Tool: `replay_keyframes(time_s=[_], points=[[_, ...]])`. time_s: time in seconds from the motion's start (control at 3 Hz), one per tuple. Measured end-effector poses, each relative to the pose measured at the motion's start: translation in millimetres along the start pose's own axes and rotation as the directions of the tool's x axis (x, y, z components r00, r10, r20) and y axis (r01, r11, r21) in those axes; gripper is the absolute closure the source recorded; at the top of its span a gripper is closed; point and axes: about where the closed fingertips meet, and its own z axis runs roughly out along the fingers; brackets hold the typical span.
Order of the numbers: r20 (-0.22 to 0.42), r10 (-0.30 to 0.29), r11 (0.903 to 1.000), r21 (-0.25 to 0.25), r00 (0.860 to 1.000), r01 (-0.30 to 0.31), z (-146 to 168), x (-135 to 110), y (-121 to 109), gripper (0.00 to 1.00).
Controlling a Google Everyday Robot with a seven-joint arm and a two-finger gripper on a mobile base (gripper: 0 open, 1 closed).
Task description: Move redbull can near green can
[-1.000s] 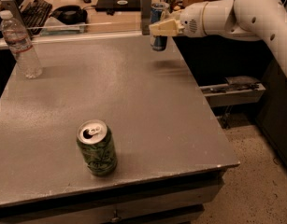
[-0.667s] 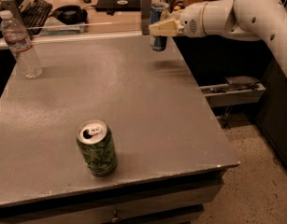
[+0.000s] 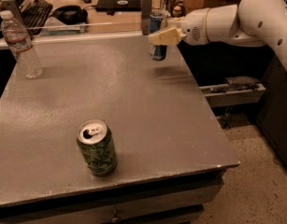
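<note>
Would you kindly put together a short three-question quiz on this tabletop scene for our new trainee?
1. True or false: the wide mottled green soda can lies on its side on the grey table.
2. The gripper is at the table's: A) near left corner, B) far right edge, C) centre.
3. Fill in: the jaws hold the slim blue-and-silver redbull can, while the clear plastic water bottle stands at the table's far ____ side.

Key: 1 false (it stands upright); 2 B; 3 left.

Dim, warm overhead light; pale sheen on far table (image 3: 101, 59); soft shadow under end effector (image 3: 159, 37), clamped on redbull can (image 3: 157, 53) at far edge.
</note>
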Motion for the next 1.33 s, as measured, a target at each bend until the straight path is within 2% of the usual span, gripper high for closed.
replay_keyframes(time_s=[0.33,0.67,1.0,1.33], points=[[-0.004,-0.018,0.9959,-0.089,1.0,0.017,-14.5,8.8,44.3,1.0],[0.005,-0.035,0.9774,-0.208,0.999,0.036,-20.6,18.2,103.3,1.0],[0.006,-0.052,0.9485,-0.313,0.999,0.052,-17.6,27.0,153.3,1.0],[-0.002,-0.067,0.9258,-0.373,0.998,0.061,-28.9,28.4,187.9,1.0]])
